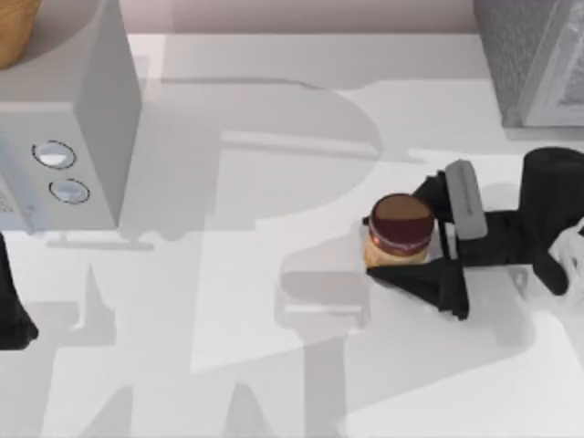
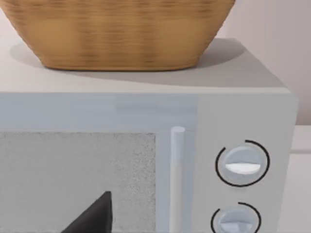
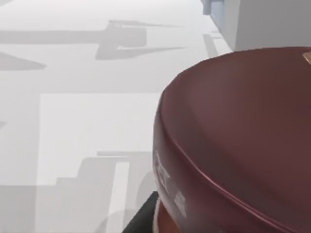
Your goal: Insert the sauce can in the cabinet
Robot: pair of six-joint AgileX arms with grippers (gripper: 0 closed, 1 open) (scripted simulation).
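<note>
Right arm [image 1: 547, 196]: showing matt black, rounded links; right gripper [image 1: 422, 242] carrying black wedge-shaped fingers and a grey block; left arm [image 1: 11, 306] appearing black.

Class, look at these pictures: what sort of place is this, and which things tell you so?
Probably a simulated kitchen worktop. A white microwave with two knobs carries a wicker basket, a grey cabinet stands at the top view's far right, and the right tool brackets a sauce can.
</note>
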